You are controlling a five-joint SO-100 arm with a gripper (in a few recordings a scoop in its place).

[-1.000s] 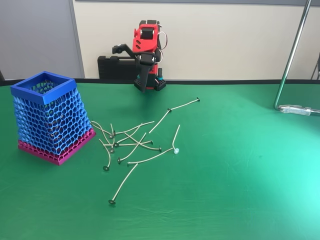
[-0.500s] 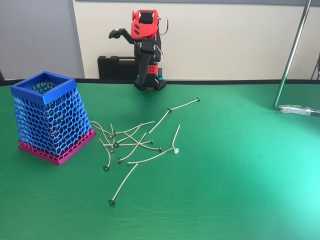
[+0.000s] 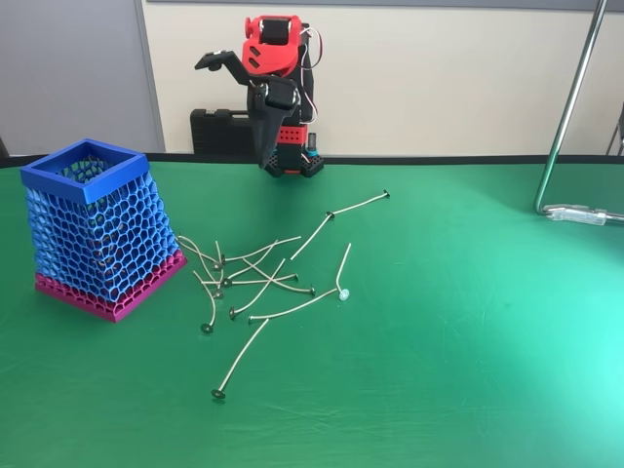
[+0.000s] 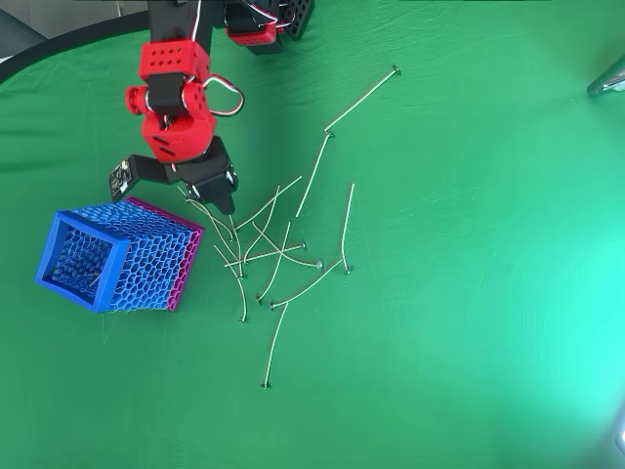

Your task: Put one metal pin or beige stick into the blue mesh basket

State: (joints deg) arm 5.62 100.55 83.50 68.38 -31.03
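Overhead view puts the gripper (image 4: 207, 191) just above the upper-left fringe of the scattered metal pins (image 4: 283, 256), its dark fingers pointing toward about five o'clock in that picture, and the heap of pins spreads away from it in that same direction. The fixed view shows the red arm (image 3: 271, 58) raised high at the back of the green table (image 3: 468, 322), with the gripper (image 3: 261, 136) hanging well clear of the cloth, so the pins lie below it as well as in front. Its fingers look close together and nothing is seen between them, though the tips are too dark and small to tell for sure whether they meet. The nearest pins, at the left edge of the tangle, run roughly from eleven to five o'clock in the overhead view, close to the line of the fingers, so a grasp across one would probably call for some wrist turn. The blue mesh basket (image 4: 109, 256) stands at about seven o'clock from the gripper in the overhead view, near the pile's left edge, its open blue rim (image 3: 86, 168) facing upward. No pin has been lifted yet; the basket is a short swing from the pile.
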